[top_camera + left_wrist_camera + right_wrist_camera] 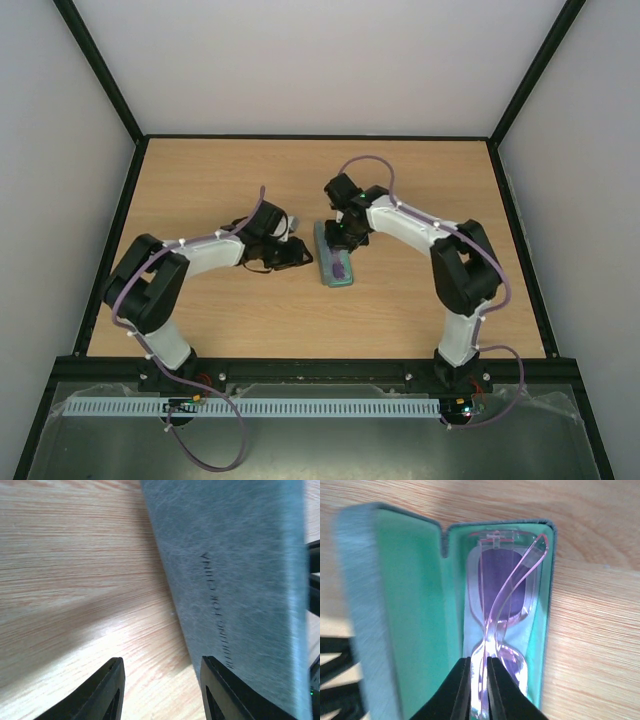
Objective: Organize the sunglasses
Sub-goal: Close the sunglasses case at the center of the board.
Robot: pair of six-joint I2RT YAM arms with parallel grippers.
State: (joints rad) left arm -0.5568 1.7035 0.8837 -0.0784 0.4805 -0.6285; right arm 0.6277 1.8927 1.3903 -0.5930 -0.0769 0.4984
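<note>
Watching my left gripper (161, 664), I am seeing its fingers (110, 692) standing apart over the table (75, 555), the grey case (240, 580) sitting at its three o'clock; my right gripper (479, 664) is pinching an arm of the sunglasses (502, 580) lying inside that case.

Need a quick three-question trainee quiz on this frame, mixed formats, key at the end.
1. True or false: the case is closed.
2. The right gripper is pinching: A) a cloth, B) an arm of the sunglasses, C) the lid's edge.
3. Do the jaws of the left gripper stand apart or together?
Key: 1 false, it lies open; 2 B; 3 apart, with nothing between them.
</note>
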